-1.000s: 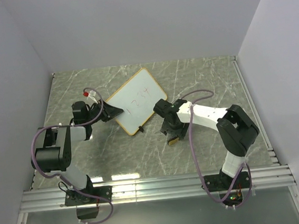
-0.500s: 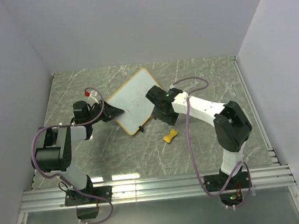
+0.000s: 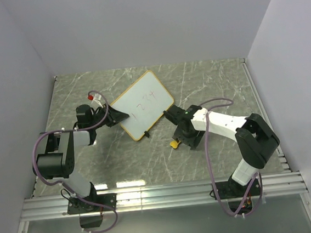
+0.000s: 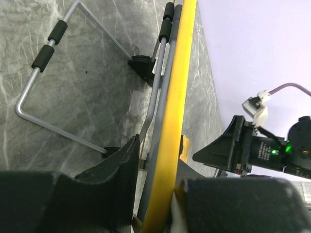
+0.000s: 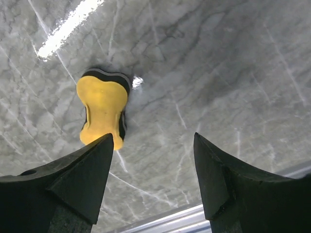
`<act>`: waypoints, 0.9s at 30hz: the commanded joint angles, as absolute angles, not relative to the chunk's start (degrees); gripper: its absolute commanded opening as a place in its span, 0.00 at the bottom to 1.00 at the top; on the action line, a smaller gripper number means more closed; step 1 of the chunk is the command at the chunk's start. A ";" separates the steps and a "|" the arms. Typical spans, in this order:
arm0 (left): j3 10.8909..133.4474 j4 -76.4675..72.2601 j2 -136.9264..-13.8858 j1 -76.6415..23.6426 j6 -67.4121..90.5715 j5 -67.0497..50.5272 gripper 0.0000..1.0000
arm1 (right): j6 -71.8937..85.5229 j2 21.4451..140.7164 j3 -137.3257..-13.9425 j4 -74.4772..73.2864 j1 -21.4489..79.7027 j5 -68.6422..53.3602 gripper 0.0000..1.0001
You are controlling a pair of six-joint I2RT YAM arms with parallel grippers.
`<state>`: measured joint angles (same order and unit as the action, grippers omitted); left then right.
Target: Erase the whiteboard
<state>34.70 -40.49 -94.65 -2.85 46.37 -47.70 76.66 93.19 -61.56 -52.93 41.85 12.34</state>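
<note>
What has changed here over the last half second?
The right pincer swung from the right edge of the whiteboard back toward the near side. It now hangs open above the yellow eraser, which lies loose on the table. Unchanged: the eraser's place, the whiteboard with its writing, and the left pincer clamped on its edge.

The left arm (image 3: 65, 148) folds back at its elbow, forearm reaching forward. The left gripper (image 3: 118, 116) is clamped, its 2 fingers (image 4: 121, 165) pressed on either side of the whiteboard (image 4: 172, 121) rim. The right arm (image 3: 222, 122) stretches low, wrist bent down. The right gripper (image 5: 153, 145) points downward, its 2 fingers spread wide apart.
</note>
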 commanded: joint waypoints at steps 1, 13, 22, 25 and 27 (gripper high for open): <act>36.12 -41.57 -93.60 -3.34 46.67 -47.72 0.26 | 79.19 91.67 -60.12 -47.31 41.66 12.22 0.74; 36.21 -40.87 -93.78 -3.87 46.76 -48.25 0.25 | 79.28 91.93 -58.09 -38.50 41.66 13.10 0.74; 35.77 -40.26 -93.25 -4.66 46.85 -48.08 0.25 | 78.75 95.89 -59.76 -38.50 41.66 13.62 0.71; 36.04 -39.20 -93.34 -5.01 46.05 -47.81 0.25 | 78.84 97.12 -59.94 -38.58 41.75 13.71 0.61; 35.95 -39.55 -93.69 -5.01 46.41 -47.99 0.24 | 78.49 98.43 -60.29 -38.58 41.66 13.97 0.44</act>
